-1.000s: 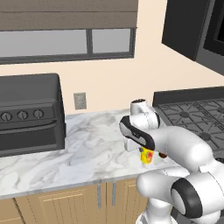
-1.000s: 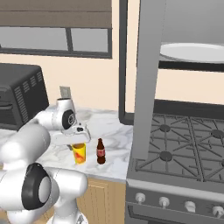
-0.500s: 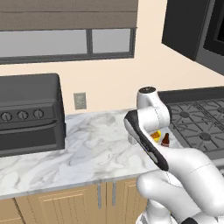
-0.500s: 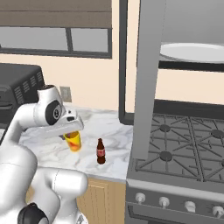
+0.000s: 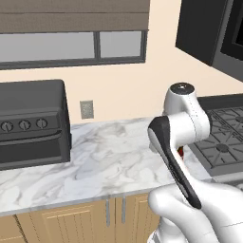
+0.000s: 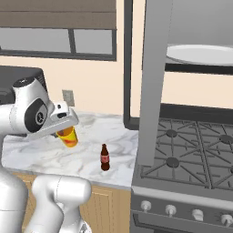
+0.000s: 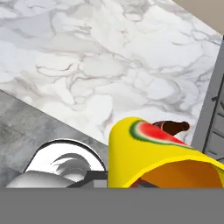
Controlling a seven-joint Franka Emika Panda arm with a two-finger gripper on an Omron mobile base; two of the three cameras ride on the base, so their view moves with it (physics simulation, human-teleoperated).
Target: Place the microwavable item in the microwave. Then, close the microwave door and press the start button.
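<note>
The microwavable item, a yellow cup [image 6: 68, 136] with a red-orange mark, hangs tilted above the marble counter [image 6: 41, 152], left of the cola bottle. My gripper [image 6: 65, 129] is shut on its upper part. In the hand view the cup [image 7: 148, 148] is close up, with a watermelon print, and it hides the fingertips. The microwave [image 6: 200, 22] stands open above the stove, its white turntable [image 6: 200, 53] bare. The microwave door [image 6: 154, 82] is swung out toward me and seen edge-on between the cup and the cavity.
A dark cola bottle [image 6: 105, 158] stands on the counter near the stove edge; it also pokes out behind the cup as the bottle [image 7: 173, 127] in the hand view. A black toaster oven [image 5: 28, 126] sits at the far left. The gas stove [image 6: 191, 154] lies to the right.
The arm has raised the cup off the counter, up and a little left in the right base view. The bottle and the base have stayed put.
</note>
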